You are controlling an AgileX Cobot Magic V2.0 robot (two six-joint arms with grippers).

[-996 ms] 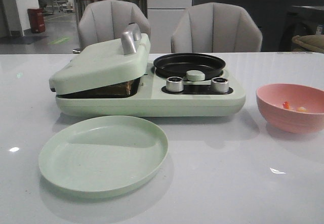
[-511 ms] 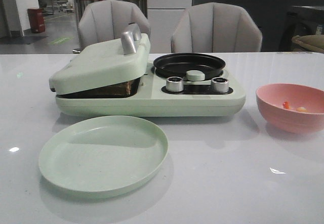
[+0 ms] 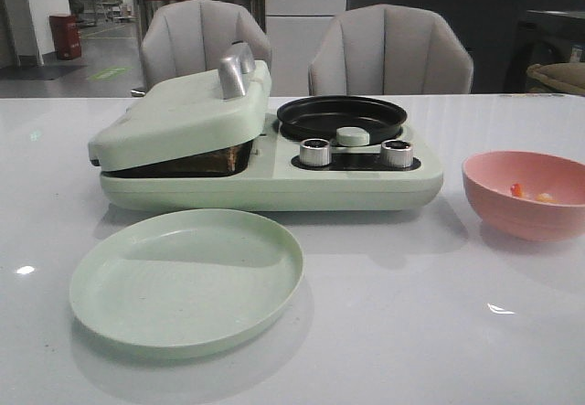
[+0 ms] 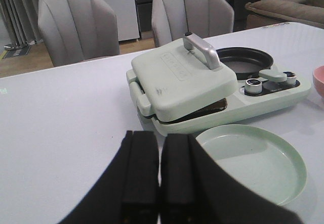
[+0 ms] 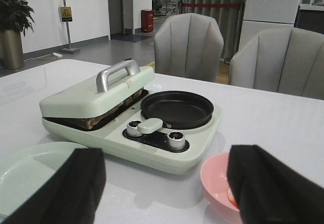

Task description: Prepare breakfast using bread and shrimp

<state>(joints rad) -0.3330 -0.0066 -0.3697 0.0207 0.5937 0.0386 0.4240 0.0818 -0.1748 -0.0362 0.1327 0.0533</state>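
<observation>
1. Table [image 3: 384,332] carries a pale green breakfast maker [image 3: 265,163], a green plate [image 3: 187,277] in front of it, and a pink bowl [image 3: 528,195] off to my right side.
2. My left gripper [image 4: 159,173]: jaws pressed together, only a thin seam between the fingers, nothing in them. It sits above bare table, short of the plate.
3. My right gripper [image 5: 164,188]: jaws spread wide, nothing between them. The bowl's edge and bare table show in the gap below.
4. Bread [image 5: 109,114]: brown edge visible in the slot under the grill lid [image 3: 183,117], which rests tilted on it, not fully down. Can't tell how many slices from here.
5. Shrimp [image 3: 530,192]: a couple of small orange and pale pieces in the bottom of the pink bowl, well apart from the maker.
6. Black pan [image 3: 341,117] sits on the maker's right half, behind two metal knobs [image 3: 315,152].
</observation>
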